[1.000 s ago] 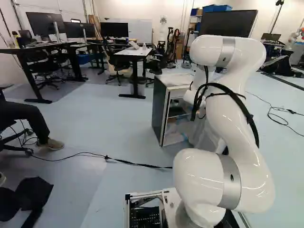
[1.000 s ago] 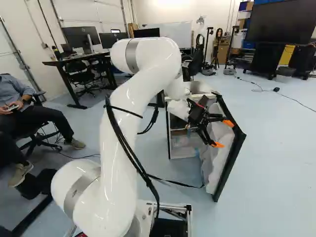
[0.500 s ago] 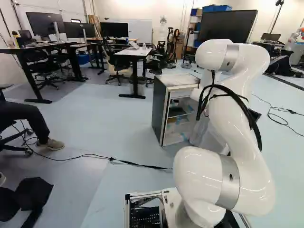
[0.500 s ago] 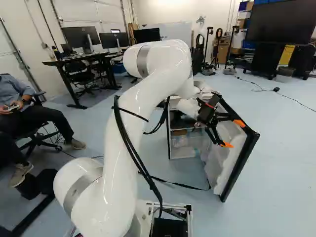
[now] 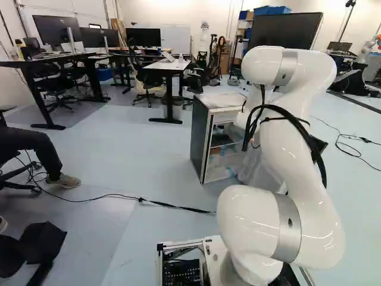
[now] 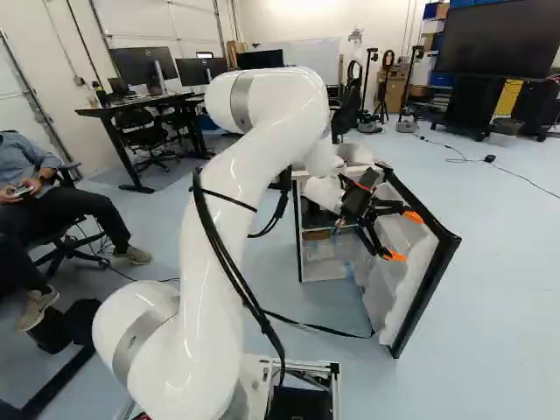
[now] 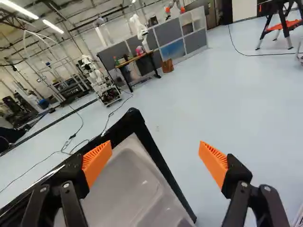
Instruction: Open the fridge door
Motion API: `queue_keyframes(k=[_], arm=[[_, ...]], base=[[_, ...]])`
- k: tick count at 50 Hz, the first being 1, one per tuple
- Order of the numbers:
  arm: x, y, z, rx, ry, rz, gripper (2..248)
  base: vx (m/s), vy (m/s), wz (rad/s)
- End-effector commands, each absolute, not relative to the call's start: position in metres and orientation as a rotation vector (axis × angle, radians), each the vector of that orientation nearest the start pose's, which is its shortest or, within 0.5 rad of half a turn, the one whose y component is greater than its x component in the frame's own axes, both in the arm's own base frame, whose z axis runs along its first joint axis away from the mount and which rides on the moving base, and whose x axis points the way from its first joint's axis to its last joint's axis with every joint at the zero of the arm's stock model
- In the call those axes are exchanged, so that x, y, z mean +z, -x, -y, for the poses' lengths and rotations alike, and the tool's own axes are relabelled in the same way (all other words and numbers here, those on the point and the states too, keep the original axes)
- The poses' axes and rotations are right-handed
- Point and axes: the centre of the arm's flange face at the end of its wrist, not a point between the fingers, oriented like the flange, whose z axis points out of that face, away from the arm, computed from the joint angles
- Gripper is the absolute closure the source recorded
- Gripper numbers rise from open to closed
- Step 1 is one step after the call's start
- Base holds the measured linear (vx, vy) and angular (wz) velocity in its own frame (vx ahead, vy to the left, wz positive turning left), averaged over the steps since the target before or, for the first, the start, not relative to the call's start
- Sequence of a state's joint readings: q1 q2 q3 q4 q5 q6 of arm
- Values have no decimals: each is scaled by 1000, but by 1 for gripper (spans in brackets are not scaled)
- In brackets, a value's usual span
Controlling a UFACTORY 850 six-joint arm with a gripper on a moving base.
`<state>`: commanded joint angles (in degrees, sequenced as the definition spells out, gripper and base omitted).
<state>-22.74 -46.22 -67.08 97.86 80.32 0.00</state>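
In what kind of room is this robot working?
It looks like a robotics lab or workshop. Desks with monitors stand along the wall, another robot stands on the open floor beyond the fridge door, and more arms are mounted near grey partitions.

Fridge door [image 6: 425, 293] — wide open, black-edged

The floor [image 6: 490, 262] is pale blue, and the wall [image 5: 166, 9] is white. At the left of the left base view, monitors [image 5: 50, 30] stand on a black desk [image 5: 30, 62]. In the wrist view, long lamps [image 7: 18, 8] are shining under the ceiling [image 7: 71, 10].
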Motion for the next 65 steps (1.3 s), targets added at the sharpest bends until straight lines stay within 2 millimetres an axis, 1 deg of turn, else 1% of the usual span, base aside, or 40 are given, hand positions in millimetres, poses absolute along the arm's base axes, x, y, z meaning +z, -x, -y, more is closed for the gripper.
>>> queue_keyframes(k=[65], arm=[[280, -460, 161, 1346, -1282, 1400, 3]], base=[[0, 0, 0]])
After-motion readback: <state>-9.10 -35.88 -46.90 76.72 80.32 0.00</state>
